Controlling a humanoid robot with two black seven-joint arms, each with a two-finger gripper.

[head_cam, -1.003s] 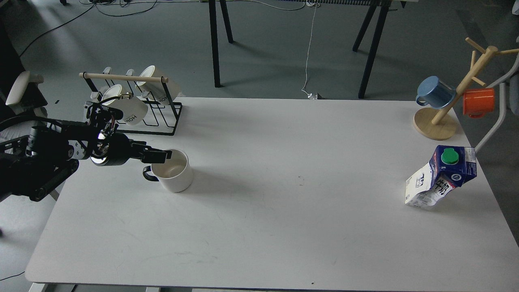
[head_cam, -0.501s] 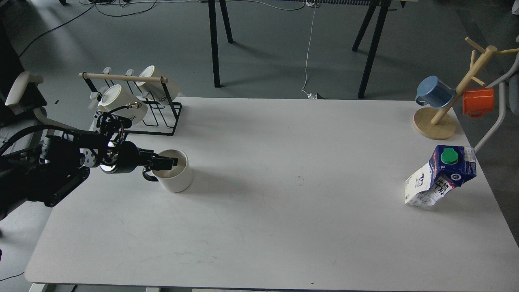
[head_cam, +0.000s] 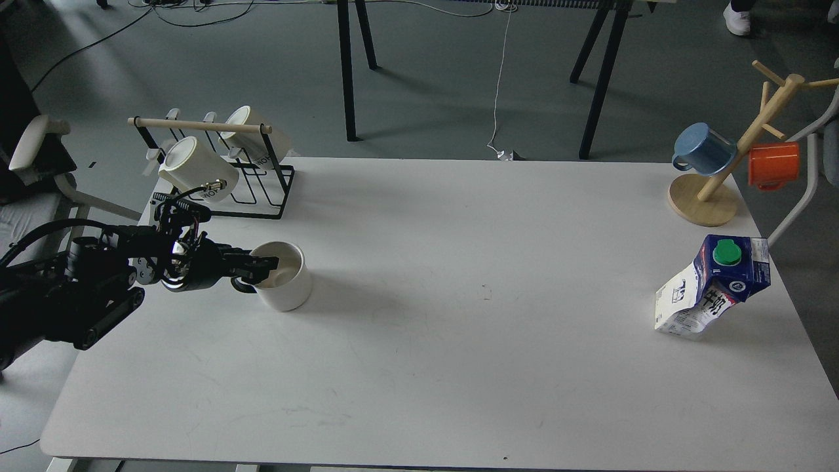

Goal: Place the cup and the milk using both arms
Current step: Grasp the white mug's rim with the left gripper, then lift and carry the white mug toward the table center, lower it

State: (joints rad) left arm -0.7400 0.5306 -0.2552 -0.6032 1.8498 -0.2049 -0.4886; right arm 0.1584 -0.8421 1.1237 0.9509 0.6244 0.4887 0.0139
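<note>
The white cup (head_cam: 283, 278) with a black loop handle stands upright on the white table (head_cam: 419, 367) at the left. My left gripper (head_cam: 263, 265) comes in from the left and sits at the cup's left rim, just above the handle, with its fingertips reaching over the rim. Its fingers show side-on as one dark bar, so I cannot tell whether they are closed on the rim. The blue and white milk carton (head_cam: 711, 288) with a green cap stands dented and leaning near the right edge. My right arm is out of view.
A black wire rack (head_cam: 255, 190) with a wooden bar holds two cream "HOME" mugs (head_cam: 196, 170) behind the cup. A wooden mug tree (head_cam: 704, 200) at the back right carries a blue mug (head_cam: 704, 149) and an orange mug (head_cam: 773, 165).
My left gripper has dropped from just above the cup down to its left rim and drawn back slightly. The cup and the milk carton have not moved.
</note>
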